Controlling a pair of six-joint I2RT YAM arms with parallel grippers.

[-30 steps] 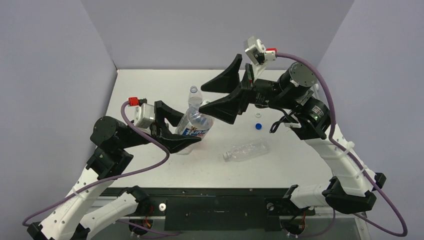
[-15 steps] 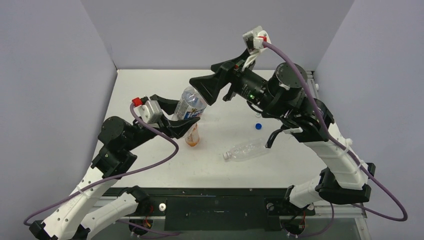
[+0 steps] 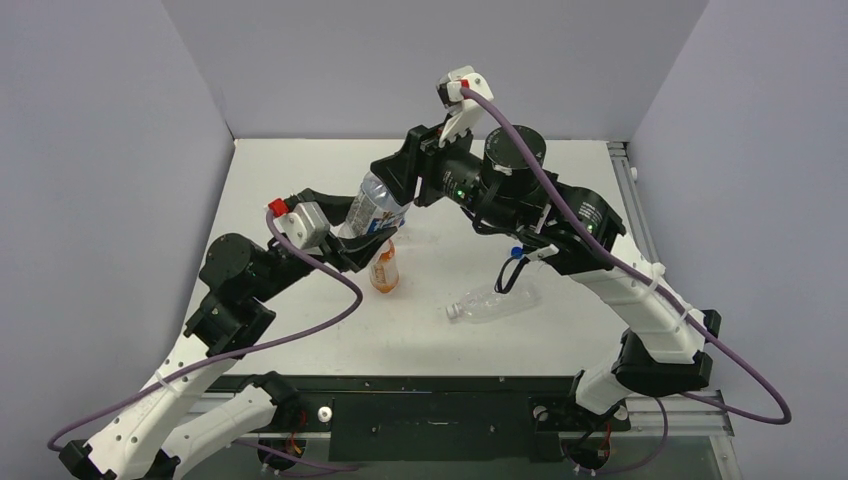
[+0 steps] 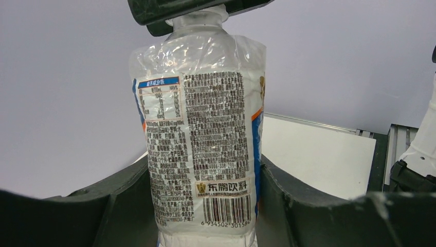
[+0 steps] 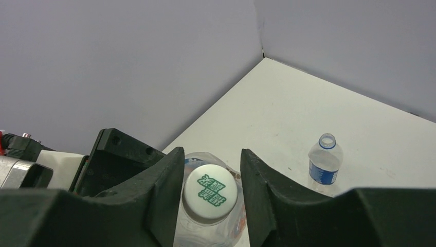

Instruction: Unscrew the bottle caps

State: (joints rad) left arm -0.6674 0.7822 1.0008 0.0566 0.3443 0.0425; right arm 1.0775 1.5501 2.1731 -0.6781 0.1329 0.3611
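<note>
CHANGE: right claw (image 5: 212, 155) has swung left and is now clamped on white cap (image 5: 211, 193) | left claw (image 4: 205, 177) grips labelled bottle (image 4: 200, 128), moved further back, uncovering upright orange bottle (image 3: 384, 272) | ROOM: clear bottle (image 3: 495, 300) lies near front; surface (image 3: 290, 170) open back-left

White table (image 3: 300, 190), seen from above: orange bottle (image 3: 385, 270) upright nr centre, clear unlabelled bottle (image 3: 495, 300) on its side to the right, w/ small blue cap (image 3: 517, 252) beyond it. Short blue-label bottle (image 5: 325, 165), uncapped, stands upright towards the far corner.
</note>
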